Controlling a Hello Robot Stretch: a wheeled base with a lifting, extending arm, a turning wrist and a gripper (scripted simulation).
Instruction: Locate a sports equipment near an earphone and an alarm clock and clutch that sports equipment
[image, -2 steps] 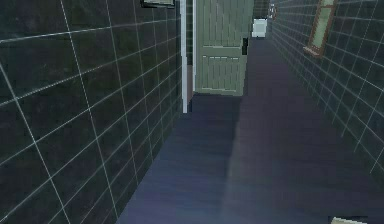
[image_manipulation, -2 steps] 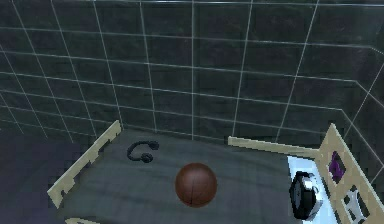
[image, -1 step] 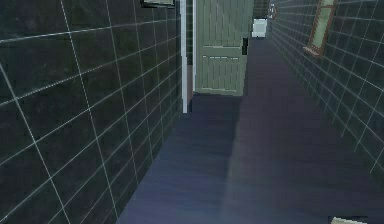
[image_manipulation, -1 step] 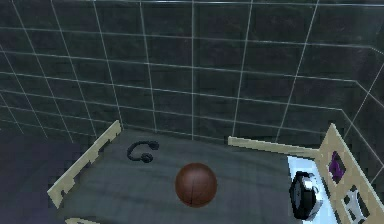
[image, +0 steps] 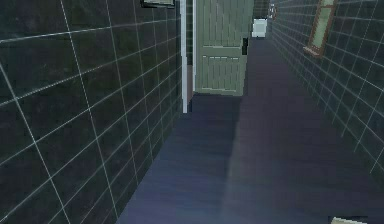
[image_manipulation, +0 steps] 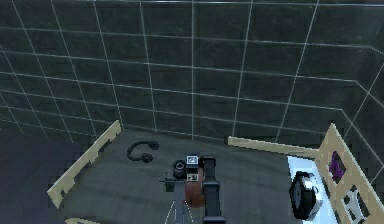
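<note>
On the worktop (image_manipulation: 120, 182), the earphone (image_manipulation: 143, 152) lies at ten o'clock from my gripper (image_manipulation: 172, 181). I cannot tell whether the gripper holds anything. A dark lump (image_manipulation: 302, 193), far off at three o'clock, may be the sports equipment. If I misjudge it, I could snag the wrong thing. The forward view adds a tiled corridor and a door (image: 220, 45).

Arm (image_manipulation: 208, 182) extends up from the bottom edge, ending right of the earphone (image_manipulation: 142, 151). Gripper (image_manipulation: 170, 184) lies below-right of it; whether it holds anything is indeterminate.

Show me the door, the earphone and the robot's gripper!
door (image: 222, 50): forward view, middle of its pale panel.
earphone (image_manipulation: 145, 150): arm side view, its dark curved band.
gripper (image_manipulation: 172, 181): arm side view, between its fingertips.
</note>
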